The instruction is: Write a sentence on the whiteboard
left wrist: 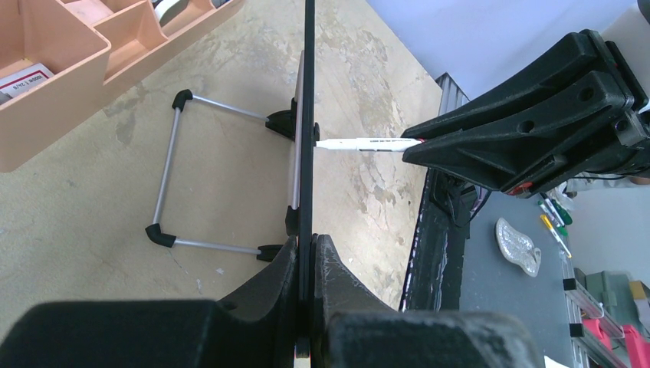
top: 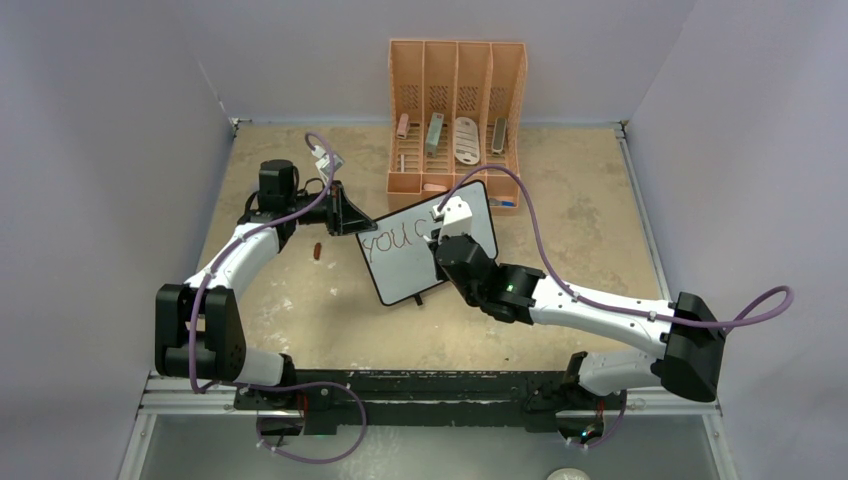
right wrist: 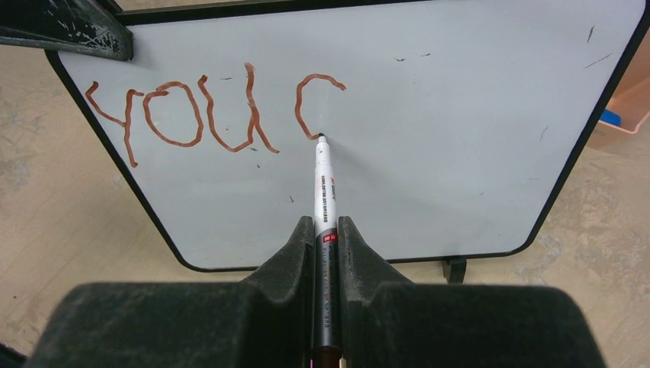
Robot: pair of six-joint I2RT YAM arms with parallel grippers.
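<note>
The whiteboard (top: 405, 272) stands tilted on its wire stand (left wrist: 170, 178) in the middle of the table. My left gripper (top: 356, 222) is shut on its upper left edge; the left wrist view shows the black frame (left wrist: 308, 115) pinched between the jaws of that gripper (left wrist: 313, 242). My right gripper (right wrist: 326, 227) is shut on a white and grey marker (right wrist: 324, 192). The marker's tip touches the board (right wrist: 460, 153) at the foot of a curved stroke. The sentence (right wrist: 207, 115) reads "you" plus a "c"-shaped stroke in red-brown, also visible from above (top: 392, 240).
An orange organizer (top: 455, 110) with several compartments stands right behind the board, near the back wall. A small red-brown cap-like piece (top: 317, 251) lies on the table below my left forearm. Grey walls close in the table on three sides.
</note>
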